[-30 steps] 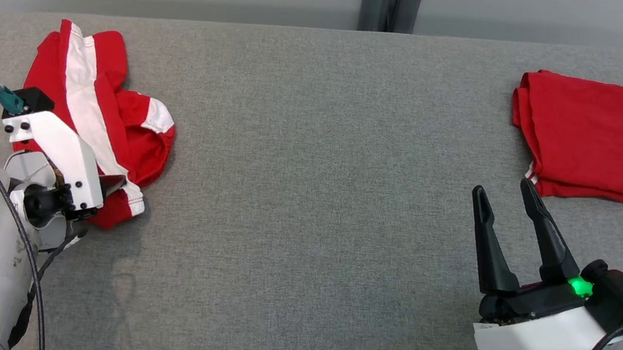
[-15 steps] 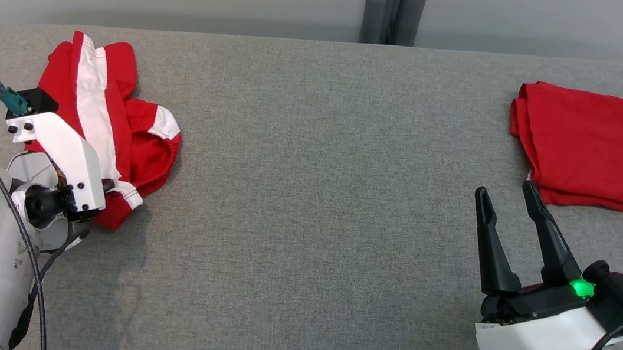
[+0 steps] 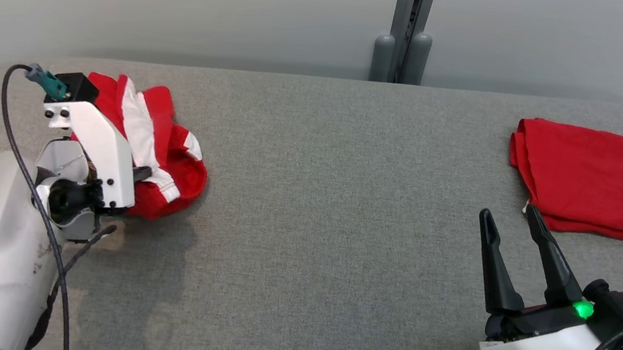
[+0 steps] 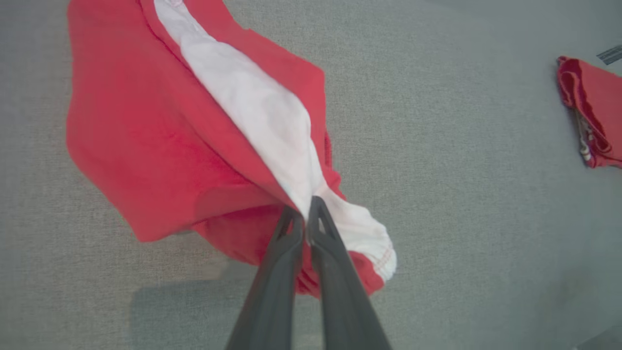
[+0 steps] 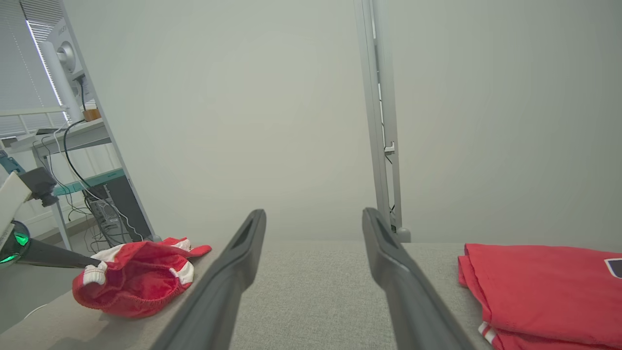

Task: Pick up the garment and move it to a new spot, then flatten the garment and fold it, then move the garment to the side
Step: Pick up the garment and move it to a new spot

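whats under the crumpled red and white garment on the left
The garment, pinched by the left gripper, has grey table and its shadow showing beneath its edges. Anything under the bunched middle is covered.

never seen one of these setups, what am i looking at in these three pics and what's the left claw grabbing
It is a two-armed robot at a grey padded table. The wide picture comes from a camera on its head, looking down. The other two come from cameras on its wrists, each looking along that arm's two dark fingers. On the table lie a crumpled red and white garment at the left and a folded red shirt with a black number at the right. The left gripper is shut on the garment's white strip. The right gripper is open and holds nothing.
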`<state>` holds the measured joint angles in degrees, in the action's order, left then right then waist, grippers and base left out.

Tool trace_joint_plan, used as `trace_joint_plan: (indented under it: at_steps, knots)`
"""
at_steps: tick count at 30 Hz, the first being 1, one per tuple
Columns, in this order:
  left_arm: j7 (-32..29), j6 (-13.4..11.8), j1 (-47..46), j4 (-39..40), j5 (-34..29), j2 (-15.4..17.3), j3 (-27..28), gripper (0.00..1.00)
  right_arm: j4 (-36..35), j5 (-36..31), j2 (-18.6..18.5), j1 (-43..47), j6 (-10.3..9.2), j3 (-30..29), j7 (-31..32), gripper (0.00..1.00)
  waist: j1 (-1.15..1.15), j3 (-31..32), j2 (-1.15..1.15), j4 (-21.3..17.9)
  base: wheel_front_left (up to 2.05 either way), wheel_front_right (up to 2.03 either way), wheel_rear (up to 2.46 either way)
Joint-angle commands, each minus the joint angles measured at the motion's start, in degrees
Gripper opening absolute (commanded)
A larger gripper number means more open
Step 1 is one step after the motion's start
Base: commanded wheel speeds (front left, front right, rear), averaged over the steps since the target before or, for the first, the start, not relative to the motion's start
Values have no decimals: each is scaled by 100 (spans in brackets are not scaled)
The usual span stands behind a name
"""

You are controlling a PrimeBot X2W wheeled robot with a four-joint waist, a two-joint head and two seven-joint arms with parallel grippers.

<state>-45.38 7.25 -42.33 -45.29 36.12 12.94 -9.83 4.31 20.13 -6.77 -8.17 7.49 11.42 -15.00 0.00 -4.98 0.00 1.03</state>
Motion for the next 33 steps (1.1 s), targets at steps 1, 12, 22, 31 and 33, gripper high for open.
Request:
trace_joint_plan:
  at_steps: [1,12,22,31,33]
  knots:
    - [-39,30,61,172,126,-44,-50,0,14,-48,-31,73,3,-41,-25,100,0,108,0,29,0,0,0]
    - [-385,36,1143,2157,1127,-310,-883,0,-6,-120,-33,268,3,-323,-25,100,0,409,0,-50,0,0,0]
    - [461,32,1674,2425,1303,-918,-1605,0,23,-142,-140,181,3,-769,-25,100,0,371,0,-395,0,0,0]
    - [1788,-324,1166,1948,2281,-985,-2945,0,107,-114,-164,62,3,-715,-25,100,0,302,0,-909,0,0,0]
    - [2105,-453,954,1811,2547,-990,-3277,0,120,-98,-160,13,3,-656,-25,100,0,273,0,-1063,0,0,0]
